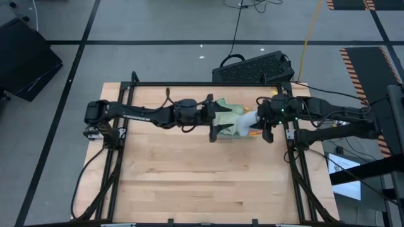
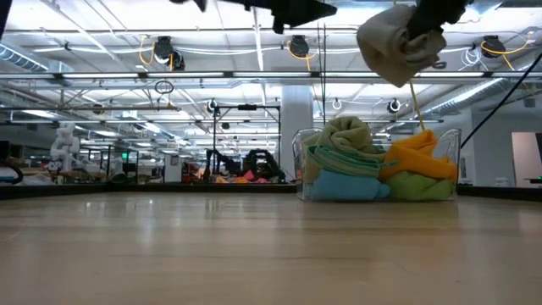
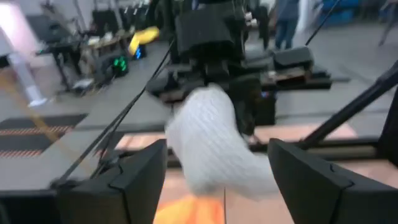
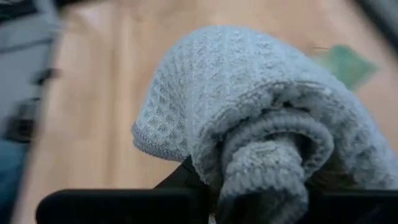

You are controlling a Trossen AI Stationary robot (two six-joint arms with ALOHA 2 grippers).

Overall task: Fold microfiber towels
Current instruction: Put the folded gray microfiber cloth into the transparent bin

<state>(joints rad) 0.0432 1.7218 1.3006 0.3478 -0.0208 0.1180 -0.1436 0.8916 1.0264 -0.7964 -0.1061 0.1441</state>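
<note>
Grey waffle-weave towel (image 4: pixel 249 118) hangs clenched in the right gripper (image 1: pixel 267 129) above the tray (image 2: pixel 453 148); left gripper (image 3: pixel 217 180), fingers released, should next catch a corner.

My pale wooden table (image 1: pixel 189 183); on it only the clear tray (image 2: pixel 453 144) of towels (image 2: pixel 373 165), toward its far edge.

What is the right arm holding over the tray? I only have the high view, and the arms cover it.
Observer: The right gripper is shut on a bunched light grey towel, high above the tray.
Operator: And the left arm?
Observer: The left gripper is open, its fingers just short of that towel's hanging end.
Operator: What's in the tray?
Observer: Sage green towel, blue towel, orange towel and bright green towel, piled together.
</note>
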